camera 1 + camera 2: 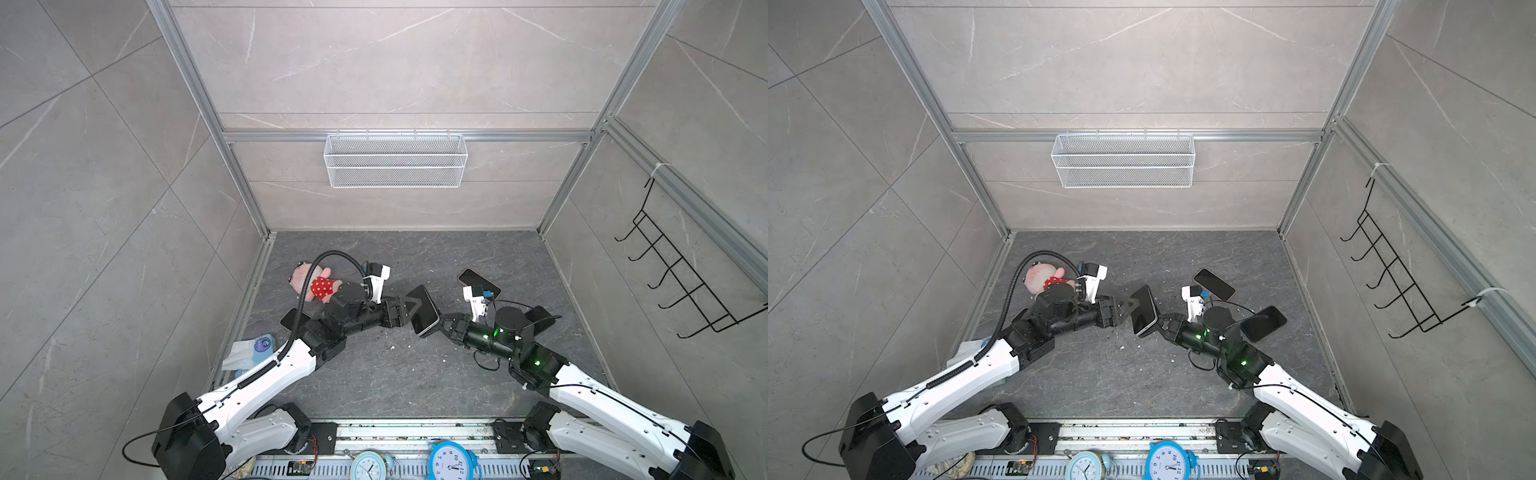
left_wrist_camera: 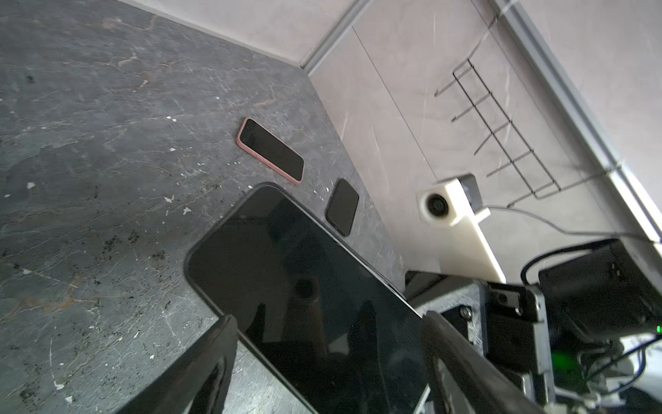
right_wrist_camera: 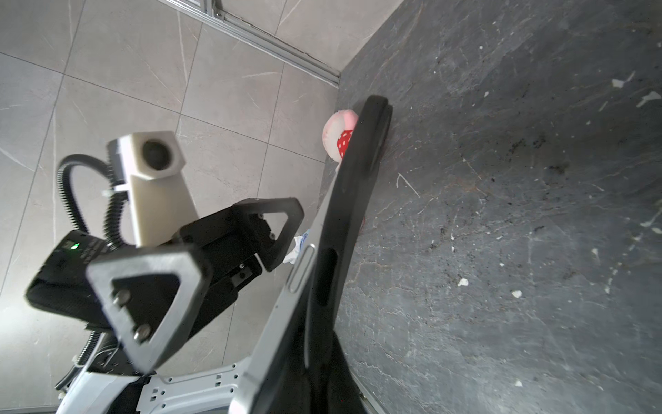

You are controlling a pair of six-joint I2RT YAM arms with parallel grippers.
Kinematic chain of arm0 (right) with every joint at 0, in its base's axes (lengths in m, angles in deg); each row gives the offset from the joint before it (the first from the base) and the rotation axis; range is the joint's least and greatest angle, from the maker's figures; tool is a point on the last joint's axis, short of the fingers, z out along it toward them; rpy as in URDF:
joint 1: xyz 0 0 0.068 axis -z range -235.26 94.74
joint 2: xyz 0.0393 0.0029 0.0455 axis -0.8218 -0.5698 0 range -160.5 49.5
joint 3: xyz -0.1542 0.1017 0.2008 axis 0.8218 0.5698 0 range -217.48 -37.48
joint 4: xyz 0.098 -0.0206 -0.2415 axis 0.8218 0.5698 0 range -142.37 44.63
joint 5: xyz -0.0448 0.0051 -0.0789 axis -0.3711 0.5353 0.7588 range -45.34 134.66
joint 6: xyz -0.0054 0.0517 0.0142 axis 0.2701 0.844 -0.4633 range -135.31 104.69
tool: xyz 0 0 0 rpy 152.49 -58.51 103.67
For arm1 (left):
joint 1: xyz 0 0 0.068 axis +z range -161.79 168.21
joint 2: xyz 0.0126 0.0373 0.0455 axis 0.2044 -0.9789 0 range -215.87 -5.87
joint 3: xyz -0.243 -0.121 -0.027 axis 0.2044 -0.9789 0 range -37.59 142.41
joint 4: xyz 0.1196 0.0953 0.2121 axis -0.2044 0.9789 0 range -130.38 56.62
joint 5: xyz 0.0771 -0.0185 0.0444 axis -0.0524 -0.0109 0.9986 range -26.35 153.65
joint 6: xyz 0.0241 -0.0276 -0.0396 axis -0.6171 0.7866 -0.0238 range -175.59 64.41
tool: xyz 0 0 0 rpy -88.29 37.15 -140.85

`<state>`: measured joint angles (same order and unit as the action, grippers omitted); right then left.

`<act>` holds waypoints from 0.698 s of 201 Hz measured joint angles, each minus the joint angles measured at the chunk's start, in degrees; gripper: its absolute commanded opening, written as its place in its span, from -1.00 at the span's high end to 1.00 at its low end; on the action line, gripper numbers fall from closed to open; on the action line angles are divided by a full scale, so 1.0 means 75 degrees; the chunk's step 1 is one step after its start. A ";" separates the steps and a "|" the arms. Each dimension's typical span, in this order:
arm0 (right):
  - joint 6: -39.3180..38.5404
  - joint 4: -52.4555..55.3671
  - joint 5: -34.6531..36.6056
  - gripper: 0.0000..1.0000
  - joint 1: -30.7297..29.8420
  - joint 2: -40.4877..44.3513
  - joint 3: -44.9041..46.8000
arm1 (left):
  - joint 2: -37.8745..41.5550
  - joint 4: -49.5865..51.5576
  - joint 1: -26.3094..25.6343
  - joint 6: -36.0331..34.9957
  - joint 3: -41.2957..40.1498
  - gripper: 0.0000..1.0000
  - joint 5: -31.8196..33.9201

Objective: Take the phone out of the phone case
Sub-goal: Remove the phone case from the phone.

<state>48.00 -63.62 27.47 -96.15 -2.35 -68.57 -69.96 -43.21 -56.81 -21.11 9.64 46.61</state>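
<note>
The phone [image 1: 424, 309] [image 1: 1144, 309], in its black phone case [image 3: 361, 172], is held off the floor between the two arms. Its dark screen [image 2: 304, 286] faces my left gripper [image 1: 409, 307] [image 2: 329, 319]. That gripper is open, with its fingers [image 2: 215, 358] spread past both long edges of the phone and nothing gripped. My right gripper [image 1: 442, 326] [image 1: 1163, 322] is shut on the cased phone's near end. In the right wrist view the phone's silver side [image 3: 286, 304] stands out from the case along one edge, and the right jaws are mostly hidden.
A pink-cased phone [image 1: 478, 282] [image 2: 270, 150] and a black one [image 1: 540, 318] [image 2: 342, 208] lie on the floor at the right. A plush toy [image 1: 316, 284], another dark phone [image 1: 293, 319] and a tissue pack [image 1: 253, 351] lie at the left. A wire basket [image 1: 395, 160] and a hook rack [image 1: 681, 282] hang on the walls.
</note>
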 measured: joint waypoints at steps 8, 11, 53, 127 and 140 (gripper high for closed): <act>0.0020 0.0000 0.0009 1.00 0.0000 -0.0038 0.0006 | -0.0026 0.0254 -0.0195 -0.0420 0.0093 -0.65 0.0009; 0.0020 0.0000 0.0009 1.00 0.0000 -0.0050 0.0006 | -0.0032 0.0344 -0.0262 -0.0562 0.0122 -0.65 0.0020; 0.0023 -0.0015 0.0009 1.00 0.0000 -0.0087 0.0006 | -0.0172 0.1582 -0.1180 -0.2264 0.0673 -0.59 0.0408; 0.0032 -0.0012 0.0009 1.00 0.0006 -0.0204 0.0023 | -0.0970 0.2766 -0.1874 -0.3552 0.1478 -0.26 0.2235; 0.0064 -0.0035 0.0009 1.00 0.0006 -0.0210 0.0067 | -0.1046 0.2804 -0.1897 -0.3660 0.1510 -0.22 0.2422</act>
<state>48.48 -63.88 27.54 -96.10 -3.92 -68.07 -77.81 -22.19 -71.04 -48.56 20.96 64.77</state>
